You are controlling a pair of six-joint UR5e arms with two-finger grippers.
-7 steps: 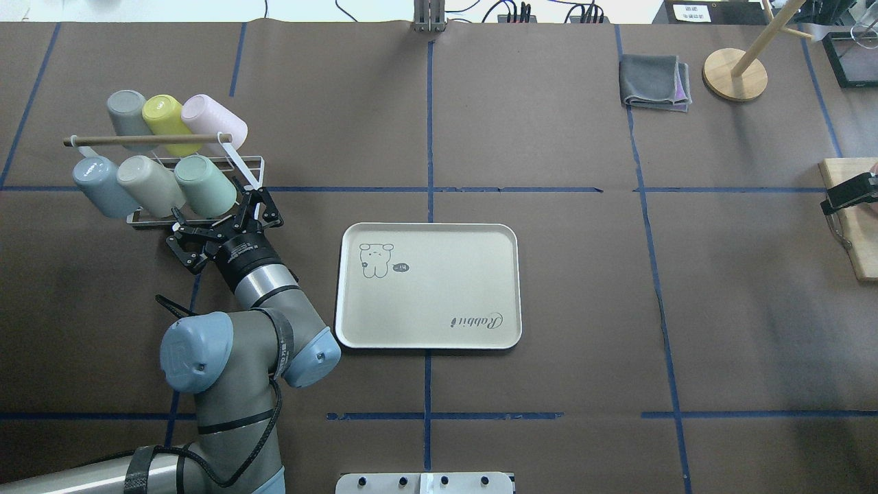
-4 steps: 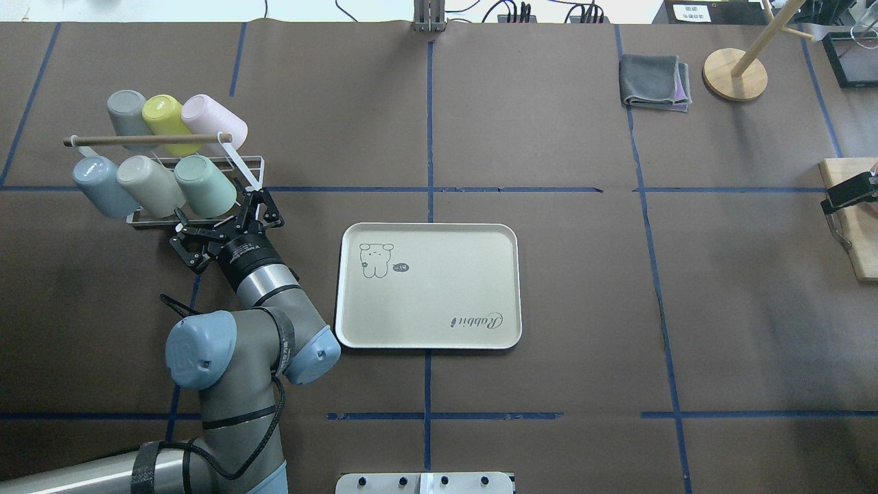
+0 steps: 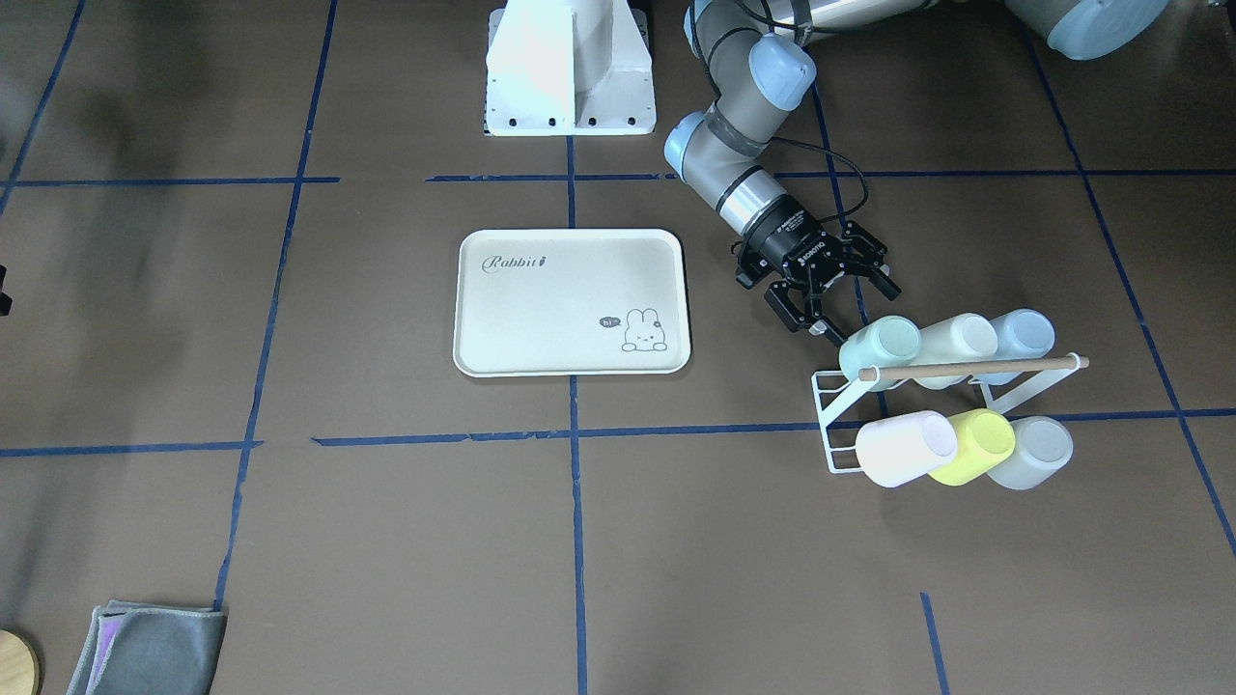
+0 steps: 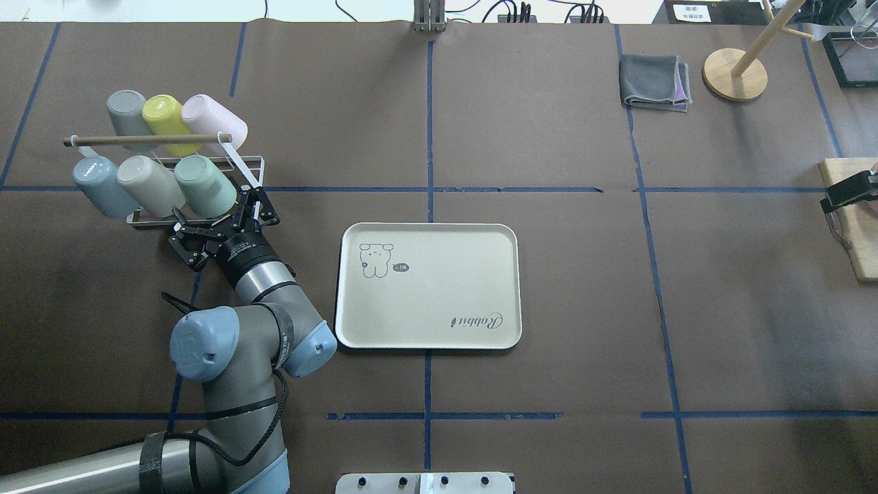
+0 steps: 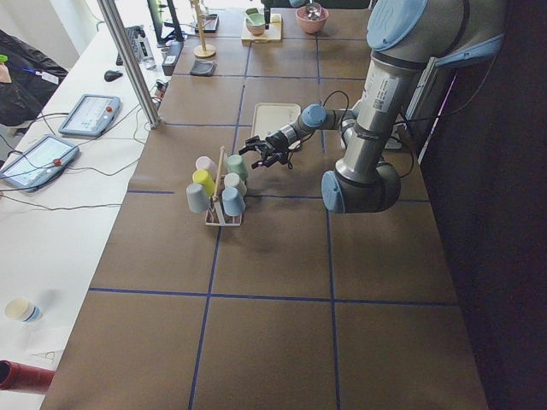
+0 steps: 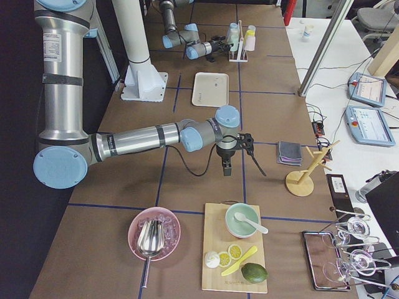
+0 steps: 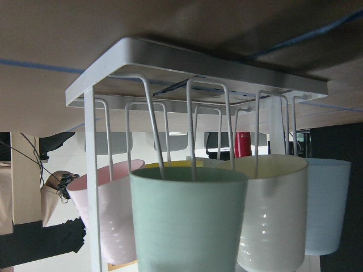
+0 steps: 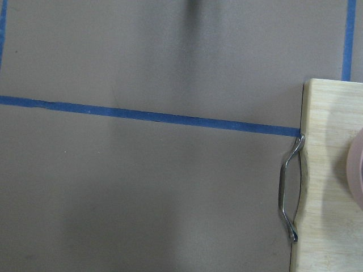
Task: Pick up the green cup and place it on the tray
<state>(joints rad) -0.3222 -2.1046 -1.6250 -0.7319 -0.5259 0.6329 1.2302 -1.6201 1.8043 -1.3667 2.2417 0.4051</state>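
The left gripper (image 4: 221,221) has crept a little farther toward the rack (image 4: 248,165) than a second ago. The shift is slight, toward the table's far left corner. Its fingers are spread wide, just short of the green cup (image 4: 204,185), and they grip nothing. The arm's elbow has swung more, moving toward the table's middle.

The green cup has not moved. It hangs tilted on the rack's wire prongs with its mouth toward the gripper. It is in the nearer row of three, at the end closest to the tray (image 4: 429,329). The wrist view looks straight at its open rim (image 7: 190,221), with the cream cup (image 7: 272,209) beside it and the prongs rising to the rack's white base.

The rack stands where it was, near the table's left edge, and the blue cup (image 4: 96,185) and the three cups in the farther row are also unshifted. The tray lies flat at the table's middle as before, well apart from the rack, with nothing on it.

The right gripper (image 4: 849,193) remains at the table's right edge beside a wooden board (image 4: 857,240). Its fingers are spread wide.
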